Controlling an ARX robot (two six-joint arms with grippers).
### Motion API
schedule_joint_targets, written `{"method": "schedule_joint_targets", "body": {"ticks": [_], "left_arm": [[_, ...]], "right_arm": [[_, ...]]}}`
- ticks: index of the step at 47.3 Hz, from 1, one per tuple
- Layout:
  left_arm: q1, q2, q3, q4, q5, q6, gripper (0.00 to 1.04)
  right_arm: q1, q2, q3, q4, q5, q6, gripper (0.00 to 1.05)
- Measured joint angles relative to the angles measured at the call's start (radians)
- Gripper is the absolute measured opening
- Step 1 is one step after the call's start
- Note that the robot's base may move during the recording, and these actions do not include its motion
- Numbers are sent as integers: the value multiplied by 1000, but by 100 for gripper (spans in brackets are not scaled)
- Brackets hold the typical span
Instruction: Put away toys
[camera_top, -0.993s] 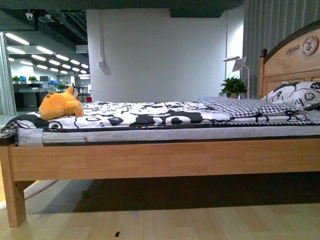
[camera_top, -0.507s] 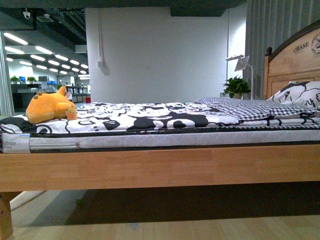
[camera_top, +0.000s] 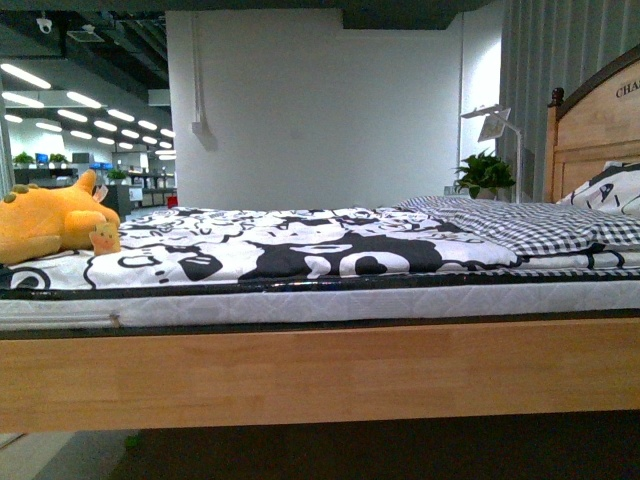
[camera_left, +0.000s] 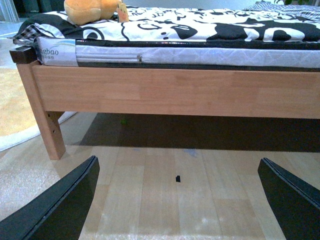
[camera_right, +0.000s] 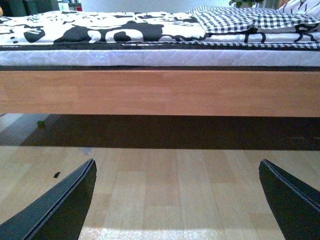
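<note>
White wall (camera_top: 320, 110) closes the room behind a wooden bed (camera_top: 320, 375), and a lit office hall (camera_top: 80, 110) opens past the bed's foot end. From the front camera the near side rail runs across the whole width. It carries a white mattress (camera_top: 350, 303) under a black-and-white printed sheet (camera_top: 300, 250). The orange-yellow plush toy (camera_top: 45, 222) lies on the sheet at the foot end, close to the near edge and partly cut by the frame. A checked blanket (camera_top: 540, 225) covers the head end, where a patterned pillow (camera_top: 615, 190) lies by the headboard (camera_top: 595, 140). A potted plant (camera_top: 485, 172) and a white lamp (camera_top: 495, 122) stand beyond the far edge.

The left wrist camera looks low at the bed's near foot corner. The plush toy sits on top near that corner, its tag (camera_left: 122, 10) on the side toward the head end. The left gripper (camera_left: 178, 160) hangs over the pale wood floor (camera_left: 150, 200), short of the side rail. Its two dark fingers (camera_left: 65, 205) are spread wide, with only floor showing between them. The corner leg (camera_left: 50, 130) stands on the floor, and a light rug (camera_left: 15, 115) lies past the foot end.

The right wrist camera faces the near side rail further toward the head end, with the checked blanket on top. The right gripper (camera_right: 176, 161) is likewise spread wide over bare floor, well below the mattress edge.
</note>
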Motion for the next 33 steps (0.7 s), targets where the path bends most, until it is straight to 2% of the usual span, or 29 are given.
{"method": "schedule_joint_targets", "body": {"ticks": [33], "left_arm": [[0, 0, 0, 0, 0, 0, 99]], "right_arm": [[0, 0, 0, 0, 1, 0, 98]]}}
